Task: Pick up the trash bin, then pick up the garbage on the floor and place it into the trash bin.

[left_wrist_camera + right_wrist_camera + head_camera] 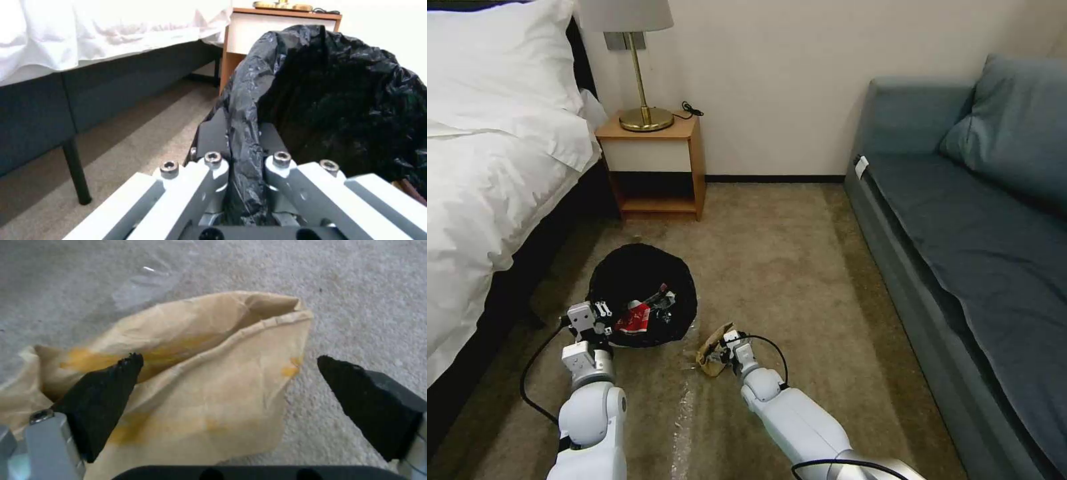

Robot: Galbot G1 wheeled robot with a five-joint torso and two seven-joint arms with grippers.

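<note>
The left claw (pixel 242 160) is closed on the rim of the trash bin (pixel 642 293), pinching the black liner (pixel 338 100) between its 2 fingers. The bin is held up off the carpet (pixel 800 267) between the bed (pixel 487 187) and the right arm, near the nightstand (pixel 657 167). Inside it lies a red snack packet (pixel 635 319). The right claw (pixel 229 373) is open, 1 finger pressing into the tan paper bag (pixel 213 380) and the other apart from it, over the carpet. The bag lies on the carpet just beside the bin
</note>
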